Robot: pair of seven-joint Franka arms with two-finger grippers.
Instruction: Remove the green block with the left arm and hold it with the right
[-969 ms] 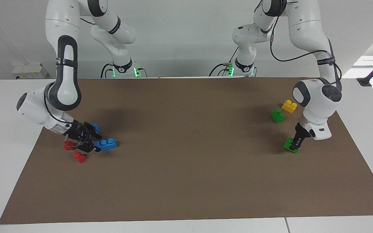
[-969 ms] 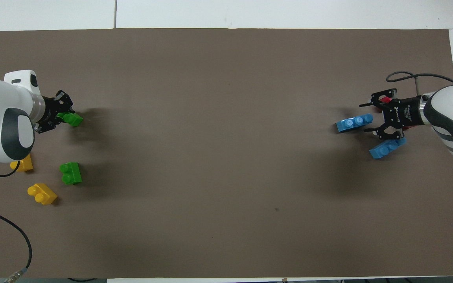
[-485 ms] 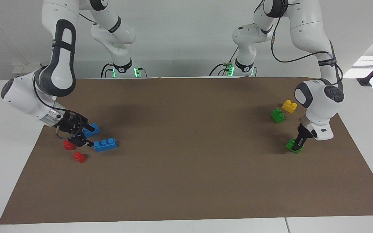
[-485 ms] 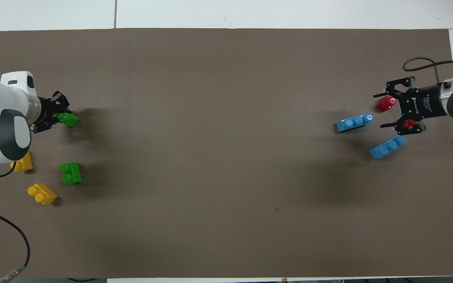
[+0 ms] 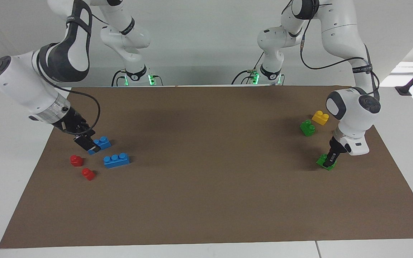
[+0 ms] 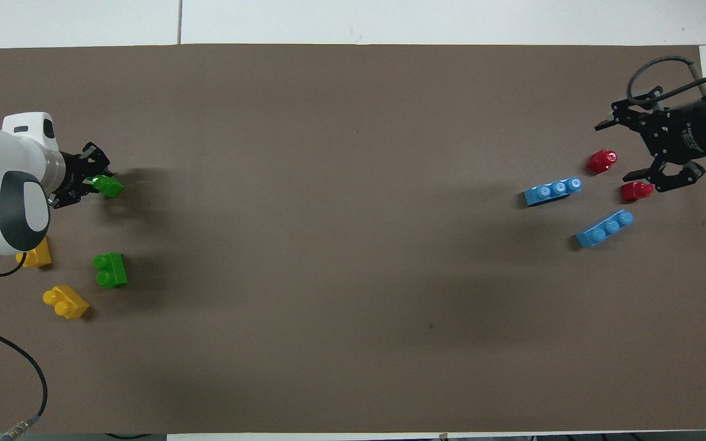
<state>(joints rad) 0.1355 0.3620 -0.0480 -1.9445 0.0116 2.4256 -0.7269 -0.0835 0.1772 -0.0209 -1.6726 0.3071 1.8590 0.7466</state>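
Note:
The green block (image 5: 323, 161) (image 6: 108, 185) rests on the brown mat near the left arm's end of the table. My left gripper (image 5: 330, 157) (image 6: 91, 177) is low over it, and its slim black fingers are opening at the block's sides. A twin green block (image 5: 307, 128) (image 6: 110, 269) lies nearer to the robots, apart from it. My right gripper (image 5: 86, 141) (image 6: 627, 152) is open and empty. It hangs raised over the mat's edge at the right arm's end, above the red bricks.
Two blue three-stud bricks (image 5: 116, 159) (image 5: 100, 143) and two red bricks (image 5: 76, 160) (image 5: 88, 174) lie at the right arm's end. A yellow brick (image 5: 320, 117) (image 6: 66, 301) sits near the twin; another yellow one (image 6: 35, 254) is half hidden under the left arm.
My right gripper has risen and drawn back from the blue and red bricks toward its end of the table, empty. My left gripper stays on the green block, shifted only slightly.

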